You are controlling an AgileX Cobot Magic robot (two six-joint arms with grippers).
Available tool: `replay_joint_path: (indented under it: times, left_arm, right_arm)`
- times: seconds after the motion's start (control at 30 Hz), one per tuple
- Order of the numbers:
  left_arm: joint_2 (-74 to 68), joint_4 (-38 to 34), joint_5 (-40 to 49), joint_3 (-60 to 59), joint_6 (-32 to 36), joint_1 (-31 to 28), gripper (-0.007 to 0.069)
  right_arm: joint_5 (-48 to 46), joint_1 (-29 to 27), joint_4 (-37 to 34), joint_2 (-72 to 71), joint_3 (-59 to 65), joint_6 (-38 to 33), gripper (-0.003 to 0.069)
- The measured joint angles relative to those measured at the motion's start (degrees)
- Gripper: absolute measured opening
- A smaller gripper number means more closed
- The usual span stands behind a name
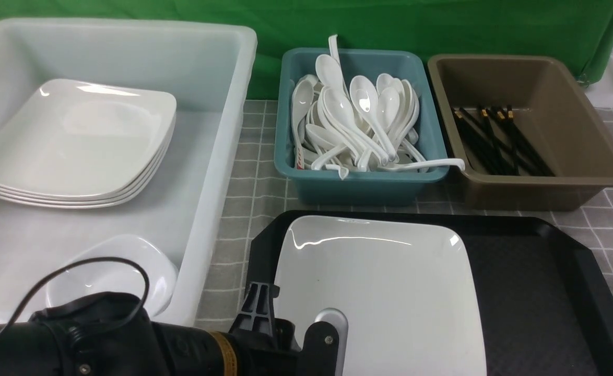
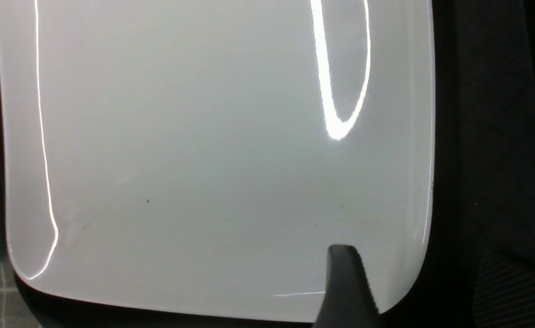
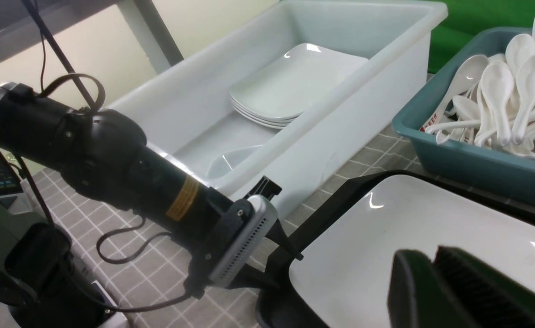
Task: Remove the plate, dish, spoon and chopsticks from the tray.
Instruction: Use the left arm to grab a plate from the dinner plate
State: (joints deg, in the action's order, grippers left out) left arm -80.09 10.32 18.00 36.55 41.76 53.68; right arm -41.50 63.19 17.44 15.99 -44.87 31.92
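Green cloth at the back, grey checked table [image 1: 244, 209] underneath, and the left tool [image 3: 283, 266] is right at the near left edge of the big black plastic tray [image 1: 536, 303]. Lying flat in that tray, just ahead of the tool, is the large glossy white square plate [image 1: 385, 292]. One dark finger [image 2: 346, 282] sits over the plate's rim by a rounded corner. The tool is not clamped on it, only spread around the edge.

To this tool's left stands a deep white plastic tub [image 1: 129, 52], near the tray. It holds a stack of white square plates [image 1: 77, 151] at the far end and a small white rounded dish [image 1: 113, 271] beside the arm.

Farther ahead, past the plate, a teal bin [image 1: 358, 188] is heaped with white soup spoons [image 1: 361, 104]. One handle hangs over its rim towards the brown bin [image 1: 546, 196], where black chopsticks [image 1: 494, 159] lie.

The right tool [image 3: 436, 291] shows only in its own wrist view, in front of the plate. I cannot tell whether its fingers are parted or pressed together.
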Motion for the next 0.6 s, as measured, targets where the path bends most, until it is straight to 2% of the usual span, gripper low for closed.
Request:
replay_joint_path:
  times: [0.37,0.6]
  left_arm:
    - [-4.0,-0.8,0.1,0.0,0.8,0.0,0.0365]
    - [-8.3,2.5,-2.1,0.0,1.1,0.0,0.0365]
  right_arm:
    - [0.0,0.0,-0.1,0.0,0.0,0.0,0.0095]
    - [0.0,0.0,-0.4,0.0,0.0,0.0,0.0101]
